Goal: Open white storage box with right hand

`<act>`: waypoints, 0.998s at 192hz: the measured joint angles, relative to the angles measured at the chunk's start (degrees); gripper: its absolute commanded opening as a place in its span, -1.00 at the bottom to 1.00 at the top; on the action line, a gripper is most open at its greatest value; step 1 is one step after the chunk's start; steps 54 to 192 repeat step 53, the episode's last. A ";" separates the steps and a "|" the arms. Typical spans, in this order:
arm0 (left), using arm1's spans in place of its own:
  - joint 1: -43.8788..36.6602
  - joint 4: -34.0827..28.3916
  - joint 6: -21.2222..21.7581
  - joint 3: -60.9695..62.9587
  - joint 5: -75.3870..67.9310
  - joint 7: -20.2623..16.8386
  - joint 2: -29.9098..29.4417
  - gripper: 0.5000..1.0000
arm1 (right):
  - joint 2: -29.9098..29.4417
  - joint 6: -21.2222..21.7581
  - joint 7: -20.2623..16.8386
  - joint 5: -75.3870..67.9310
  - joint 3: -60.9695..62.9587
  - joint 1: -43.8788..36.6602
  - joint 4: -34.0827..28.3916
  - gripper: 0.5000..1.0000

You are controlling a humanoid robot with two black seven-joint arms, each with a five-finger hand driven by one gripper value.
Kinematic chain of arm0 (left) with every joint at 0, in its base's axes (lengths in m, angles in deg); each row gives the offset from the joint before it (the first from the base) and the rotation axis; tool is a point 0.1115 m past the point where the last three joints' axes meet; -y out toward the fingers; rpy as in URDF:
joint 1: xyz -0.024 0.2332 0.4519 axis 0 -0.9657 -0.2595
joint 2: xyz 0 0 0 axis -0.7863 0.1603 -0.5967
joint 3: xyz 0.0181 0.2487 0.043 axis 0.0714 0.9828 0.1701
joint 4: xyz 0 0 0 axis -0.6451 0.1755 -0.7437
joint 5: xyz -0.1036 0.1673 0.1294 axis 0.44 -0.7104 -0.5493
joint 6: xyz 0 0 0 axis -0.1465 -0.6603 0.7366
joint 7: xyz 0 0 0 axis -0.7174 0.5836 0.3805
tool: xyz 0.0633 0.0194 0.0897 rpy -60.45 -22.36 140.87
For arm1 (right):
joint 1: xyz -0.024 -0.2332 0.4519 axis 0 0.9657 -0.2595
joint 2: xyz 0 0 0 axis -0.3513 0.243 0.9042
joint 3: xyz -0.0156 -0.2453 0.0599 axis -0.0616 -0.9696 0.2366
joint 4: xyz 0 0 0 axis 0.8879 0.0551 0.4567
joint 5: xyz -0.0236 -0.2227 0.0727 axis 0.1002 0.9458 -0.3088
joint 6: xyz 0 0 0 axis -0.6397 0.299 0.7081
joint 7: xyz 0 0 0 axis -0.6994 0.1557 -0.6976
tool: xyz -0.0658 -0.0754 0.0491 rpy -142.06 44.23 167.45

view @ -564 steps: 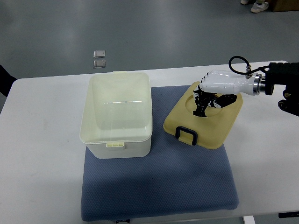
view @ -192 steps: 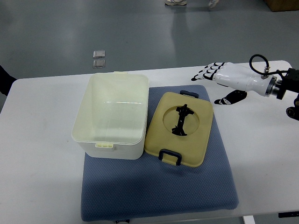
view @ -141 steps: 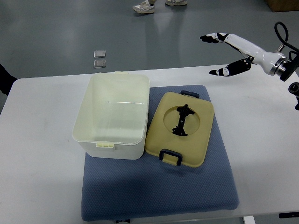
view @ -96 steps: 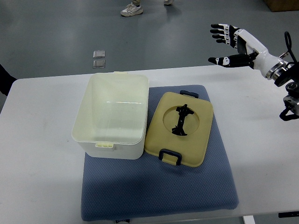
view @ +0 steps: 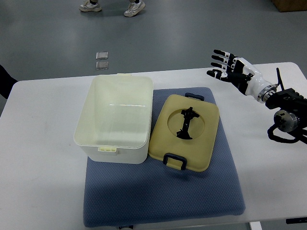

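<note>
The white storage box [view: 115, 120] stands open and empty on the left part of a blue mat [view: 163, 191]. Its cream lid [view: 184, 132] lies flat on the mat just right of the box, top side up, with black latches at its near and far edges. My right hand [view: 224, 67] hovers above the table's far right, well clear of the lid, fingers spread and holding nothing. Its arm comes in from the right edge. The left arm does not show.
The white table [view: 43, 182] carries the mat. Beyond its far edge lies grey floor with two small square plates [view: 101, 60]. A person's shoes [view: 110, 6] show at the top edge. A dark shape [view: 4, 79] sits at the left edge.
The lid went from being held by my right hand to lying flat beside the box. The hand let go, rose to the far right, then turned and came slightly lower.
</note>
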 measured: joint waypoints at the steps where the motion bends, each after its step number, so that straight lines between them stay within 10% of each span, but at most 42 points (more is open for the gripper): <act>1: 0.00 0.00 -0.01 0.00 0.00 0.00 0.00 1.00 | -0.03 -0.01 0.00 -0.01 0.14 0.08 0.01 0.69; 192: 0.00 -0.09 -0.09 -0.08 0.00 0.00 0.00 1.00 | -2.00 -0.12 0.25 0.03 8.27 4.96 0.45 0.69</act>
